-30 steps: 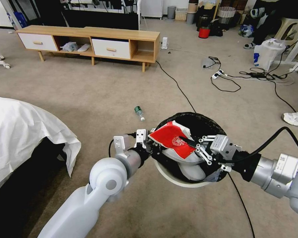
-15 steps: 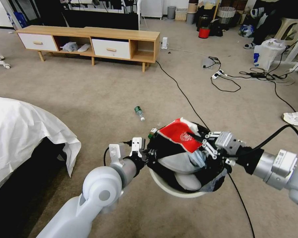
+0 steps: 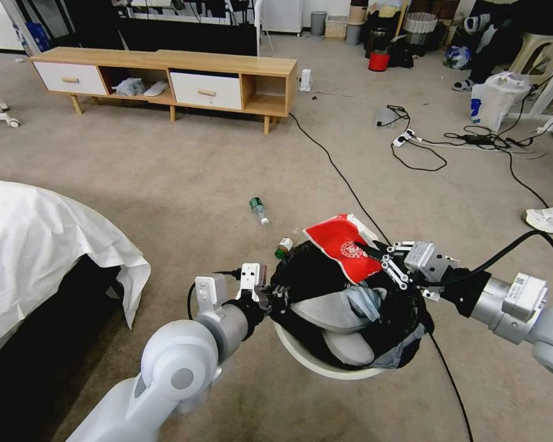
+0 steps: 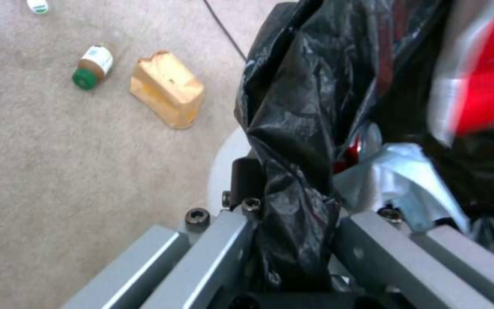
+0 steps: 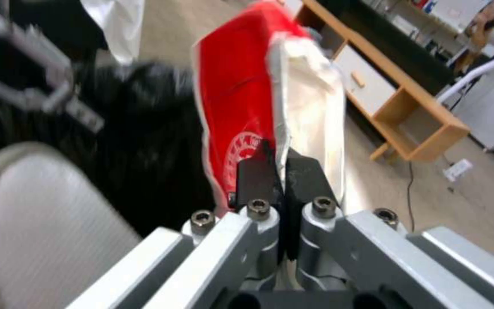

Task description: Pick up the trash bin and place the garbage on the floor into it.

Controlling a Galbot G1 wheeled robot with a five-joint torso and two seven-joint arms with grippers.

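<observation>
The white trash bin, lined with a black bag, hangs above the carpet, and my left gripper is shut on its near-left rim and bag fold. My right gripper is shut on a red snack packet, also, held over the bin's far rim. Grey items and a pale blue tissue lie inside the bin. On the floor are a small green-capped bottle, also, a tan box, and a green-labelled clear bottle.
A black cable crosses the carpet and passes under the bin. A white-draped bed is at the left. A wooden cabinet stands at the back. A power strip with cables and a white shoe are at the right.
The bin and my left arm have drawn back toward me, uncovering the small green-capped bottle. My right gripper has carried the red packet toward the bin's far rim.
</observation>
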